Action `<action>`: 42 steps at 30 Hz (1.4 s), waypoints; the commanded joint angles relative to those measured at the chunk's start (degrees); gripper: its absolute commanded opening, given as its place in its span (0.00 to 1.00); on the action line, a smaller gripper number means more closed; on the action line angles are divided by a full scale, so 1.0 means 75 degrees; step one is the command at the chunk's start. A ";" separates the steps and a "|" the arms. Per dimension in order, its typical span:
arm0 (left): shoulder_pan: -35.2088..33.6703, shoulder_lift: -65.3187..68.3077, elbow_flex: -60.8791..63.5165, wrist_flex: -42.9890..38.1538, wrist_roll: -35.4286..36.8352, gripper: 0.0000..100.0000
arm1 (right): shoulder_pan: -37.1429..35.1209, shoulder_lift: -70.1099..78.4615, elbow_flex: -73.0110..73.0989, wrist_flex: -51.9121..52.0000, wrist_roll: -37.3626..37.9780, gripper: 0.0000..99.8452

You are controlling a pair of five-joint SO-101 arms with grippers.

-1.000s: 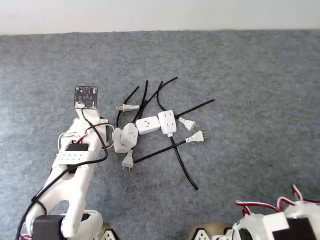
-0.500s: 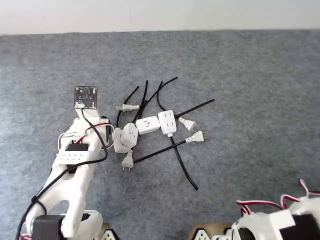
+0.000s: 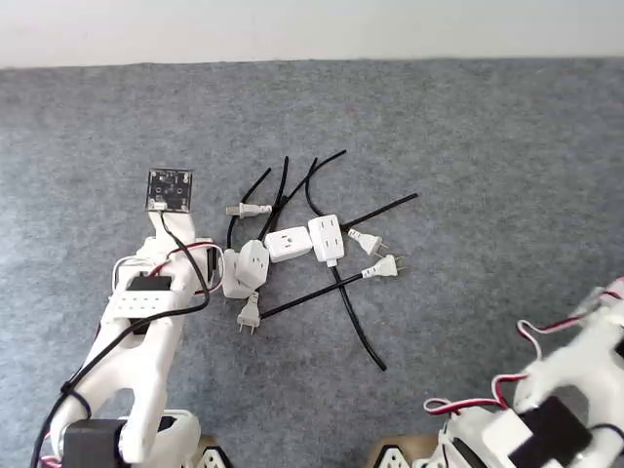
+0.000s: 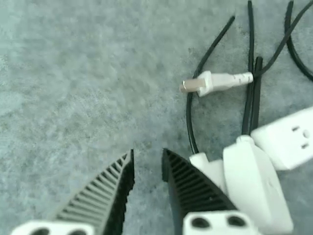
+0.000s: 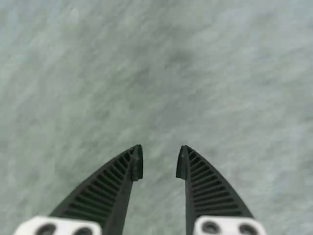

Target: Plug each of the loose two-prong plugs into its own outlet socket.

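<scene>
Found right arm nearest, jaws slightly parted and empty over bare grey felt desk; farther in, left arm, jaws narrowly parted, empty, just beside the white plastic outlet blocks mid-desk, white two-prong plugs lying loose around them. Judged approach stage, nothing plugged, with a grasp on one plug body needed next. Since a second ago, noted right arm swung out along the desk's right edge.
</scene>
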 commanded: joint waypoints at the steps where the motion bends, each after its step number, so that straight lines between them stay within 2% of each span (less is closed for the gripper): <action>1: 0.0223 -0.0246 -0.0557 0.0949 -0.0844 0.17 | -0.0662 -0.0381 -0.0387 0.0838 0.0105 0.12; 6: 0.0574 -0.0246 -0.0580 0.1137 -0.1512 0.22 | -0.1717 -0.0463 0.0305 0.1084 0.0070 0.12; 10: 0.0586 -0.0258 -0.0756 0.1149 -0.1500 0.22 | -0.2632 -0.0463 0.1219 0.0346 0.0035 0.12; 14: 0.0844 -0.0258 -0.0768 0.1160 -0.1500 0.22 | -0.2573 -0.0522 0.1336 0.0123 0.0035 0.12; 25: 0.2872 -0.0258 -0.0744 0.1172 -0.1500 0.22 | -0.2702 -0.0299 0.1348 -0.0018 0.0094 0.12; 32: 0.2966 -0.0399 -0.1002 0.1676 -0.1418 0.22 | -0.2702 -0.0287 0.1348 -0.0053 0.0094 0.12; 36: 0.2848 -0.1254 -0.0932 0.2180 0.0223 0.22 | -0.2702 -0.0275 0.1348 -0.0053 0.0094 0.12; 42: 0.2813 -0.2122 0.0205 0.1770 0.3259 0.22 | -0.2714 -0.0275 0.1348 -0.0053 0.0094 0.12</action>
